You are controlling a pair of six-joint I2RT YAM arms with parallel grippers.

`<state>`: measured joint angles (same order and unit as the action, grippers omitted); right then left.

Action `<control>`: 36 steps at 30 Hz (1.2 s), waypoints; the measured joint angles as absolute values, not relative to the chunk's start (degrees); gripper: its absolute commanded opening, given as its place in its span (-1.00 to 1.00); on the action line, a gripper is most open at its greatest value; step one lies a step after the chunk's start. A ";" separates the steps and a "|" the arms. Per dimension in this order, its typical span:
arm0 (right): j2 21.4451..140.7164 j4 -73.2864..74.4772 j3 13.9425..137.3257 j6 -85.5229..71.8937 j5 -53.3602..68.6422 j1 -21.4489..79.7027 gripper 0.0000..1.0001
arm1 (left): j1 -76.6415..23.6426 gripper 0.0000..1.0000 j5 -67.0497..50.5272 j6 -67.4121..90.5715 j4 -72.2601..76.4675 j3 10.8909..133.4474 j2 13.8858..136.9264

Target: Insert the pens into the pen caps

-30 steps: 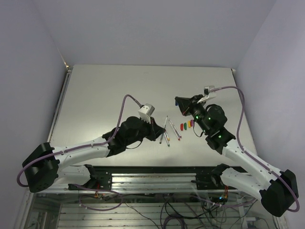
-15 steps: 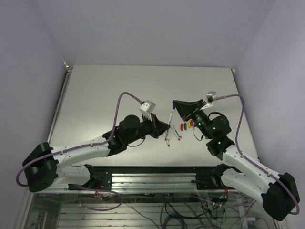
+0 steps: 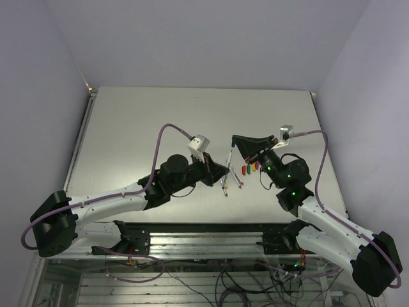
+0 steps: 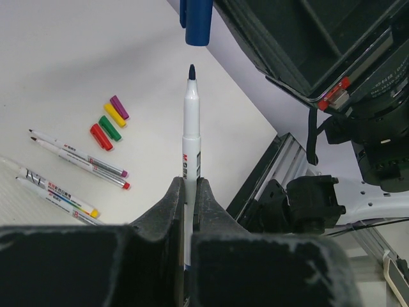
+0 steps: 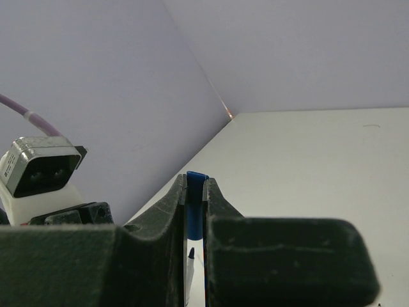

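Note:
My left gripper [image 3: 222, 169] is shut on a pale pen [image 3: 229, 158] and holds it above the table, dark tip pointing at my right gripper [image 3: 236, 141]. The right gripper is shut on the dark blue cap [image 3: 234, 145]. In the left wrist view the pen [image 4: 190, 128] stands out of my gripper [image 4: 188, 192], its tip just below the cap's [image 4: 195, 22] open end, with a small gap. In the right wrist view the cap [image 5: 195, 204] sits between my fingers, the pen tip [image 5: 190, 254] below it.
Several other pens [image 3: 229, 180] lie on the table under the grippers; they also show in the left wrist view [image 4: 77, 158]. Red [image 4: 100, 137], green [image 4: 109, 127], yellow [image 4: 114, 115] and magenta [image 4: 119, 107] caps lie in a row beside them. The table's near edge and rail are close.
The left gripper has lifted the pen a little higher and turned it slightly. The right gripper has moved only a little with the blue cap, and now cap and tip nearly meet.

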<state>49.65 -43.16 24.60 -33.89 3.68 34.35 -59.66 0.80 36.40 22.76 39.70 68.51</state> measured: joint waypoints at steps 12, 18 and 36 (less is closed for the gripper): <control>49.91 -43.92 23.94 -35.22 3.70 34.48 -1.00 | -59.94 -0.86 1.30 36.34 22.68 39.72 68.49; 49.91 -43.97 23.18 -35.79 3.75 34.52 -1.00 | -60.12 -0.86 2.13 35.90 22.41 39.72 68.47; 51.81 -48.27 19.94 -39.53 4.54 36.77 -1.00 | -60.20 -0.86 4.91 36.03 22.83 39.24 67.99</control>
<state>51.81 -48.27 19.94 -39.53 4.54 36.77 -60.20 4.91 36.03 22.83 39.24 67.99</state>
